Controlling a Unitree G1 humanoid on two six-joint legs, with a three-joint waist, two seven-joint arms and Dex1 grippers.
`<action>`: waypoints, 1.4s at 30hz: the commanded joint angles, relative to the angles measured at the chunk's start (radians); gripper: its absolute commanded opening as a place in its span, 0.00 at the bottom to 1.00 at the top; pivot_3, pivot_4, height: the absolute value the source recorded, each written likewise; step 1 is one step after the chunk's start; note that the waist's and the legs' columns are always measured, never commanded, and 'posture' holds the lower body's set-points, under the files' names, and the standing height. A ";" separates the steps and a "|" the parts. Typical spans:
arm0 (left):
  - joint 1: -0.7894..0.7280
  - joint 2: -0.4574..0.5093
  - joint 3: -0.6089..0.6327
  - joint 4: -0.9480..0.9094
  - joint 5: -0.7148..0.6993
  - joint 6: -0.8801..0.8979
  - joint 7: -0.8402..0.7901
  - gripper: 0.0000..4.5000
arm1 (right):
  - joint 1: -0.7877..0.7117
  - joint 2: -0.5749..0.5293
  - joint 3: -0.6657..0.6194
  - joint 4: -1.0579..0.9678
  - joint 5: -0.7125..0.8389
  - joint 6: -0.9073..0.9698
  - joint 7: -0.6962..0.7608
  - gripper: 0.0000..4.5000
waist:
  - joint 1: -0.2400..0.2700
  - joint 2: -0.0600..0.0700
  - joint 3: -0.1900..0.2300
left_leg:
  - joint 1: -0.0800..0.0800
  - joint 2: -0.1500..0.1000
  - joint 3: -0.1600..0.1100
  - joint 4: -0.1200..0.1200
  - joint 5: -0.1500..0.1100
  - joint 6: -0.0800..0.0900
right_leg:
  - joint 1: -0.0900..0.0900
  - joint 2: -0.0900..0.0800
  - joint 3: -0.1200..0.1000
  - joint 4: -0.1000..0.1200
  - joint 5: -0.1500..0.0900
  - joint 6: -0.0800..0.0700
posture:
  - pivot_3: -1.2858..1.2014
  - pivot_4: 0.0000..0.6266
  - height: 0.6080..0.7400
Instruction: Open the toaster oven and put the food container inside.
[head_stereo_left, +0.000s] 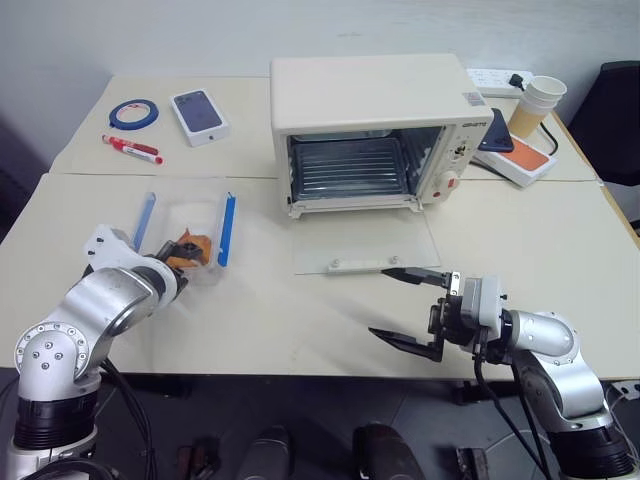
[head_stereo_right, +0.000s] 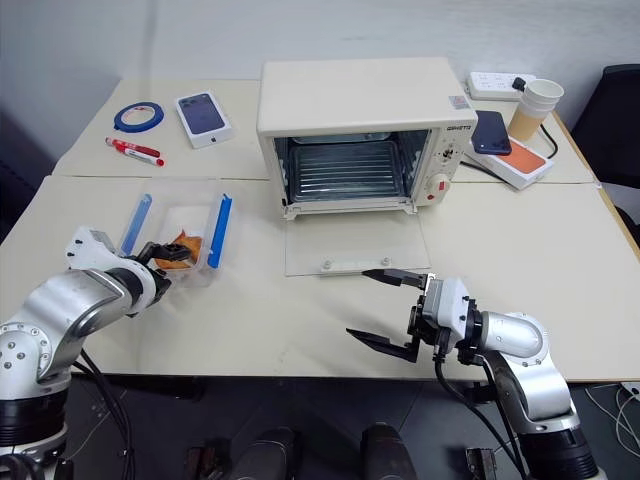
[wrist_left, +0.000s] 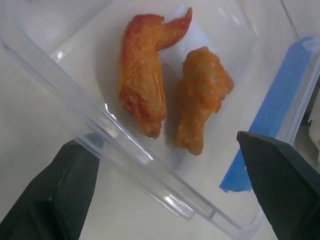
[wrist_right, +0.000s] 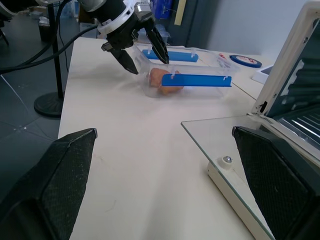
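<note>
Toaster oven: The cream-white toaster oven (head_stereo_left: 375, 125) stands at the middle of the table (head_stereo_left: 300, 320), its glass door (head_stereo_left: 365, 240) swung fully down and lying flat on the tabletop, the cream bar handle (head_stereo_left: 355, 266) at its near edge. The wire rack (head_stereo_left: 348, 165) shows inside the open cavity; knobs sit on the panel at the oven's right.

Food container: The clear plastic food container (head_stereo_left: 185, 232) rests on the table well to the left of the oven, lid off, a blue clip (head_stereo_left: 227, 228) along each long side. Two orange-brown chicken pieces (wrist_left: 170, 95) lie inside it.

Left gripper: The left gripper (wrist_right: 142, 47) hangs tilted down at the container's near end, jaws spread wide. In the left wrist view one finger (wrist_left: 55, 195) sits outside the clear wall and the other (wrist_left: 280, 185) by the blue clip; it has hold of nothing.

Right gripper: The right gripper (head_stereo_left: 408, 308) hovers just in front of the lowered door, pointing toward the robot's left, its two black fingers wide apart and empty, the upper fingertip near the door handle.

Back of table: A roll of blue tape (head_stereo_left: 134, 113), a red marker (head_stereo_left: 131, 148) and a white phone box (head_stereo_left: 200, 116) lie at the far left. A stack of paper cups (head_stereo_left: 535, 103), a dark phone (head_stereo_left: 497, 130) and a power strip (head_stereo_left: 497, 78) sit at the far right.
</note>
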 joint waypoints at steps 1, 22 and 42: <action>-0.003 0.032 0.013 0.027 -0.005 0.035 0.002 0.85 | 0.010 -0.005 -0.014 -0.055 0.016 0.007 -0.020 1.00 | -0.001 0.000 0.000 | 0.000 0.000 0.000 0.000 0.000 0.000 | 0.000 0.000 0.000 0.000 0.000 0.000 | 0.52 0.24 1.00; -0.018 0.293 0.058 0.316 0.090 0.284 -0.280 0.21 | -0.001 0.000 -0.006 -0.043 0.017 0.015 -0.038 1.00 | -0.003 0.000 0.000 | 0.000 0.000 0.000 -0.001 0.000 0.000 | -0.001 0.000 0.000 0.000 0.000 0.000 | 0.52 0.24 1.00; -0.327 0.475 -0.045 0.378 0.394 0.712 -1.022 0.03 | 0.062 -0.083 -0.123 -0.028 0.028 0.021 -0.041 1.00 | 0.009 0.002 0.002 | -0.001 -0.004 -0.003 -0.003 0.001 0.001 | -0.001 -0.003 -0.001 0.000 0.000 0.000 | 0.52 0.24 1.00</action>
